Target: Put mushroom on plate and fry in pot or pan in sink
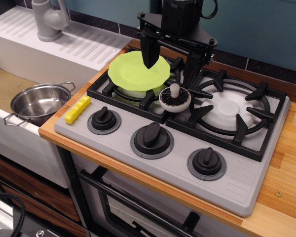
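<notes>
A toy mushroom (174, 98) lies cap-down, stem up, on the black grate between the two burners. A lime-green plate (138, 71) rests on the left burner just behind and left of it. My gripper (170, 59) hangs open above the stove; one dark finger (149, 49) stands over the plate, the other (192, 66) sits right of the mushroom. Nothing is between them. The yellow fry (78, 109) lies on the grey stove's front left corner. A steel pot (39, 103) sits in the sink at the left.
The grey stove panel (187, 163) carries three black knobs along its front. A grey faucet (48, 19) stands on the white drainboard behind the sink. Wooden counter (286, 173) runs along the right. The right burner (234, 111) is bare.
</notes>
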`<state>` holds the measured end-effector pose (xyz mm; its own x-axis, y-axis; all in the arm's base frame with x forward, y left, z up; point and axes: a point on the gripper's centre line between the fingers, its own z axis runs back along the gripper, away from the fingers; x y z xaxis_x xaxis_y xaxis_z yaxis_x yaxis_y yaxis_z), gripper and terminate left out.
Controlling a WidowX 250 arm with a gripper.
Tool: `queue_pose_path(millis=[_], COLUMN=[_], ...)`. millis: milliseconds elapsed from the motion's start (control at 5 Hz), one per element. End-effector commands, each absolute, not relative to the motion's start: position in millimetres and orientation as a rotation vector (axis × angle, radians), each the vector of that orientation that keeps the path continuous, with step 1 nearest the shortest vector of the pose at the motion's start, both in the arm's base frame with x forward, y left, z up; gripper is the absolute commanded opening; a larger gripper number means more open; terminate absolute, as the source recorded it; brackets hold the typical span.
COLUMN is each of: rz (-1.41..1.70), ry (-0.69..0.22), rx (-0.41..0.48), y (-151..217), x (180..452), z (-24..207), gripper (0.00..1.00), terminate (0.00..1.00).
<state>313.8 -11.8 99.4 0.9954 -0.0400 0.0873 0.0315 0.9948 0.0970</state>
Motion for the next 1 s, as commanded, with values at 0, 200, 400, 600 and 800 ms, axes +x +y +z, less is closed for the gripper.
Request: queue_pose_path(millis=[0,200,400,600,800], rz=[-0.036,-0.045,-0.051,-0.068,-0.080], ry=[-0.089,-0.122,-0.161,-0.185,-0.144], rx=[0.096,0.091,0.056,0.046,0.069], y=[-12,-10,-12,-12,-10], x=[314,323,332,337,339], z=[99,83,63,49,47], gripper=[1.00,1.00,1.00,1.00,0.00], terminate=[0.00,0.00,0.00,0.00,0.00])
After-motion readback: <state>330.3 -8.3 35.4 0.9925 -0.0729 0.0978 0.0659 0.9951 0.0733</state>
